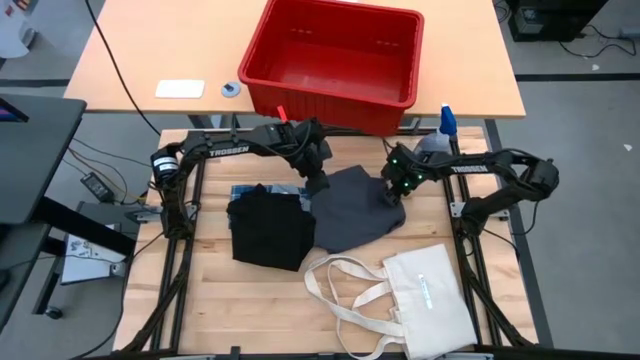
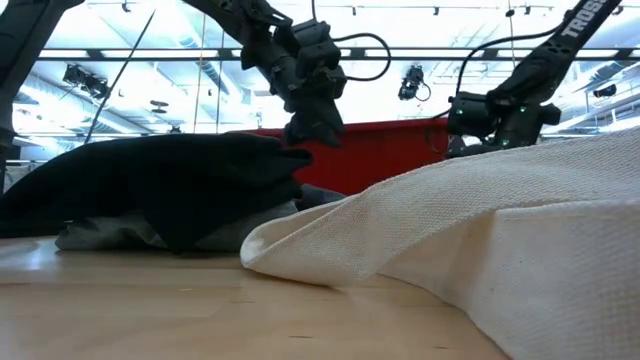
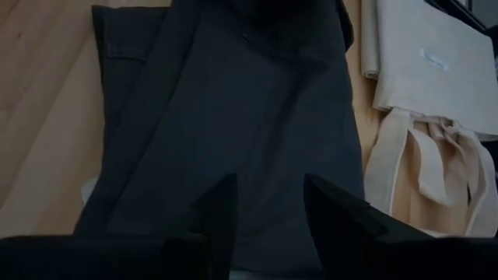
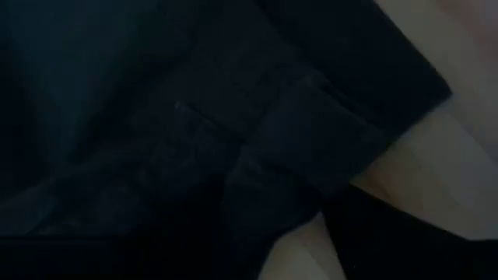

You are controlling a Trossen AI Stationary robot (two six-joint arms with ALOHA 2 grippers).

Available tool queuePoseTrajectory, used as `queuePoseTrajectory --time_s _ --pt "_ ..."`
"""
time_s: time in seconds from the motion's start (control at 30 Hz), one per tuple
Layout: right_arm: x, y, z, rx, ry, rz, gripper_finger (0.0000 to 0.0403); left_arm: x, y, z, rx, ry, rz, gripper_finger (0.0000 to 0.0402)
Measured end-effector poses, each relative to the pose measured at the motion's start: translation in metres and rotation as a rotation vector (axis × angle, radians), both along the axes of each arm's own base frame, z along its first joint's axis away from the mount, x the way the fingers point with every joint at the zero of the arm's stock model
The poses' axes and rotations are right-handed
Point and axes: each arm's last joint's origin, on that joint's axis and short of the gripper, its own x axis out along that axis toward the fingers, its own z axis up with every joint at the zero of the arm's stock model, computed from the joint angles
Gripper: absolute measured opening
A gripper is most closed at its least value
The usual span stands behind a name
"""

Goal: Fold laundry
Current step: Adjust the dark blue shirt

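A dark grey garment (image 1: 350, 215) lies spread at the table's middle. My left gripper (image 1: 318, 183) is partly open above its far left corner. My right gripper (image 1: 392, 192) is low over the garment's far right edge, which fills the right wrist view (image 4: 194, 117). Whether it touches the cloth does not show. A folded black piece (image 1: 268, 232) lies to the left on a blue-white plaid piece (image 1: 250, 190). The cream tote bag (image 1: 425, 295) rests flat near the front right. My left gripper holds nothing, with no cloth between the two fingers (image 3: 222, 214). The fingers slant down from the far side. The cloth lies on the table below them.
A red bin (image 1: 335, 55) stands on the desk beyond the far edge, with a blue-capped spray bottle (image 1: 447, 118) to its right. The tote's long handles (image 1: 345, 290) loop toward the black piece. There is bare wood (image 1: 240, 310) at the front left.
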Motion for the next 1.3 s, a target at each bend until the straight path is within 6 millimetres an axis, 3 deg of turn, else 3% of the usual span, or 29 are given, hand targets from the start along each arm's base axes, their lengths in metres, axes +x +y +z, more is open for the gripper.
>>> queuePoseTrajectory --time_s 0.1,0.17,0.23,0.43,0.53,0.7,0.83,1.0,1.17,1.3 --pt "0.005 0.002 -0.001 -0.015 0.011 0.031 0.0123 -0.001 0.002 0.000 -0.004 0.001 0.010 0.0150" --pt "0.006 0.003 0.009 -0.040 0.011 0.051 0.0056 -0.002 0.004 0.000 -0.009 0.003 0.021 0.0150" --pt "0.006 0.004 0.024 -0.060 0.018 0.080 0.0023 -0.002 0.004 0.001 -0.008 -0.001 0.022 0.0150" --pt "0.000 0.016 0.096 -0.178 0.072 0.235 0.0041 -0.005 0.002 0.009 -0.006 -0.021 0.018 0.0150" --pt "0.001 0.024 0.129 -0.250 -0.019 0.338 0.0034 -0.004 0.002 0.010 -0.031 -0.043 -0.004 0.0150" --pt "0.013 0.023 0.149 -0.438 -0.208 0.394 0.0033 0.000 -0.006 0.012 -0.040 -0.070 -0.035 0.0150" --pt "0.027 0.013 0.133 -0.551 -0.235 0.367 0.0035 0.004 -0.014 0.013 -0.059 -0.076 -0.034 0.0150" --pt "0.039 -0.006 0.101 -0.668 -0.101 0.258 0.0035 0.008 -0.025 0.012 -0.095 -0.061 -0.021 0.0150" --pt "0.052 -0.024 0.070 -0.645 -0.139 0.270 0.0036 0.008 -0.029 0.011 -0.131 -0.014 0.049 0.0150" --pt "0.060 -0.033 0.037 -0.560 -0.111 0.288 0.0041 0.001 -0.021 0.000 -0.047 0.109 0.160 0.0150"
